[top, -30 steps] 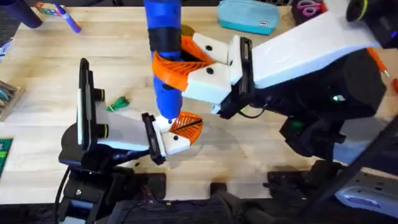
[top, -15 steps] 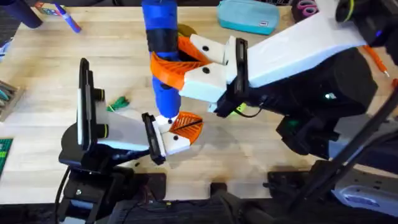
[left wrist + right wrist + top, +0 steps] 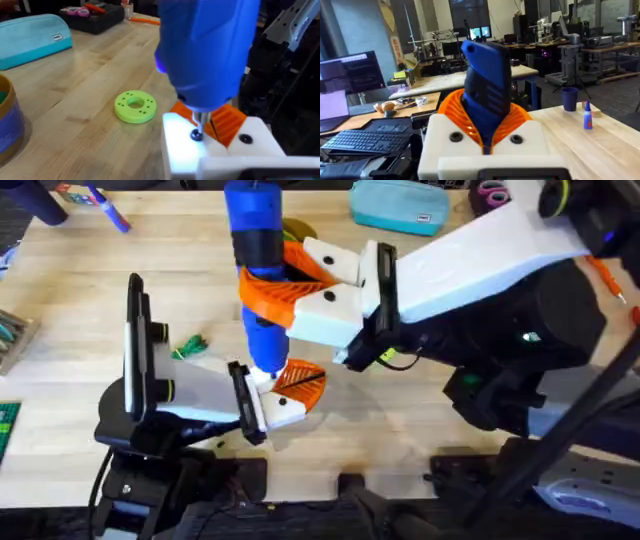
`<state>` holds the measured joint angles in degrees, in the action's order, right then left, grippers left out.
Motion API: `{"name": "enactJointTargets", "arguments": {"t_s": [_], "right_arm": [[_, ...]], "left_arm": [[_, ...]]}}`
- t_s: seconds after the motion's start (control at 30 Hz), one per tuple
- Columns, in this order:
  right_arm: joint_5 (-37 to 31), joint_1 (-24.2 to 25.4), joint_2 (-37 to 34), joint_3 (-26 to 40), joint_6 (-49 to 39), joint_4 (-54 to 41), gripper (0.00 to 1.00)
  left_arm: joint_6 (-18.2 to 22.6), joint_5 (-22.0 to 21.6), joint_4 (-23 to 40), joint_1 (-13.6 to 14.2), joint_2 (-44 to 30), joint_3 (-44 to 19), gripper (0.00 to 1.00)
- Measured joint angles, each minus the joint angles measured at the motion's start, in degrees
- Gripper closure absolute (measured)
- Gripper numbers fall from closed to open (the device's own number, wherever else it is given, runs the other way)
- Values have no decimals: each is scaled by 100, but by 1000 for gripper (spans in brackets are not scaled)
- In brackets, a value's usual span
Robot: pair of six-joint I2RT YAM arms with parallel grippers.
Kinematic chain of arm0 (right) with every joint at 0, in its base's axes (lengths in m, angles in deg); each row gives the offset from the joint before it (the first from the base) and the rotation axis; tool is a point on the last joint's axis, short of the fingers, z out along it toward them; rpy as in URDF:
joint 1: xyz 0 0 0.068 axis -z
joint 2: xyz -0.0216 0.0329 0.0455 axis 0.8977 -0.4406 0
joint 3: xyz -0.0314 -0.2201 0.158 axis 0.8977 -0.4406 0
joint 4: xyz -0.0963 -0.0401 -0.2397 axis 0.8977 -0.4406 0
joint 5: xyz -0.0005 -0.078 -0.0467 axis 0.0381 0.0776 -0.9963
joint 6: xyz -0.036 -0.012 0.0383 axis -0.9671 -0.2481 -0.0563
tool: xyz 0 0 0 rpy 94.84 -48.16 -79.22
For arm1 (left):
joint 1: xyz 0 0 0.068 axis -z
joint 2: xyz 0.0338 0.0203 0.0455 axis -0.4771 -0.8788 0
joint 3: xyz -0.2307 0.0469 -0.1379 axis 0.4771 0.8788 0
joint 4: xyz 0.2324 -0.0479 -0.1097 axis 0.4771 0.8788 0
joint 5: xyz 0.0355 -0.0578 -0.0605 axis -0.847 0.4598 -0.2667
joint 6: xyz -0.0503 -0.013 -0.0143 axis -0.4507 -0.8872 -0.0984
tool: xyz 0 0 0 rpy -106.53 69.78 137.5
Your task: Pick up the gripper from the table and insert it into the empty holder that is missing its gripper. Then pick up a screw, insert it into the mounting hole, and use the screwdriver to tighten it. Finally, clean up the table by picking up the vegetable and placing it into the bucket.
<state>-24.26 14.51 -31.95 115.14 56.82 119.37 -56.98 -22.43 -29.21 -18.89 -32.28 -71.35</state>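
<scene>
The blue screwdriver [image 3: 258,275] stands nearly upright, and my right gripper [image 3: 268,288] is shut on it around its black band with orange ribbed fingers [image 3: 451,107]. Its metal tip [image 3: 199,120] rests on a black screw [image 3: 196,134] in the white holder [image 3: 272,408] at the end of my left arm. The orange gripper [image 3: 300,383] sits in that holder and fans out beside the tip; the left wrist view shows it [image 3: 227,121] too. The green vegetable [image 3: 188,346] lies on the table left of the holder. The bucket [image 3: 7,125] shows at the left wrist view's edge.
A lime green ring [image 3: 135,106] lies on the wood past the holder. At the table's far side lies a teal pouch [image 3: 400,207], with a black tray of tools [image 3: 495,194] to its right. A blue glue bottle stands at the far left.
The right arm has shifted slightly left with the screwdriver, whose top now leans a little more left. The tip stays at the holder; the left arm is unmoved.
</scene>
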Motion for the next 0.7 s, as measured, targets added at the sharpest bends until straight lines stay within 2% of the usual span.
{"name": "enactJointTargets", "arguments": {"t_s": [0.7], "right_arm": [[-23, 0, 0, 75, -87, -337, 957]], "left_arm": [[-4, 22, 4, 1, 0, 0, 988]]}}
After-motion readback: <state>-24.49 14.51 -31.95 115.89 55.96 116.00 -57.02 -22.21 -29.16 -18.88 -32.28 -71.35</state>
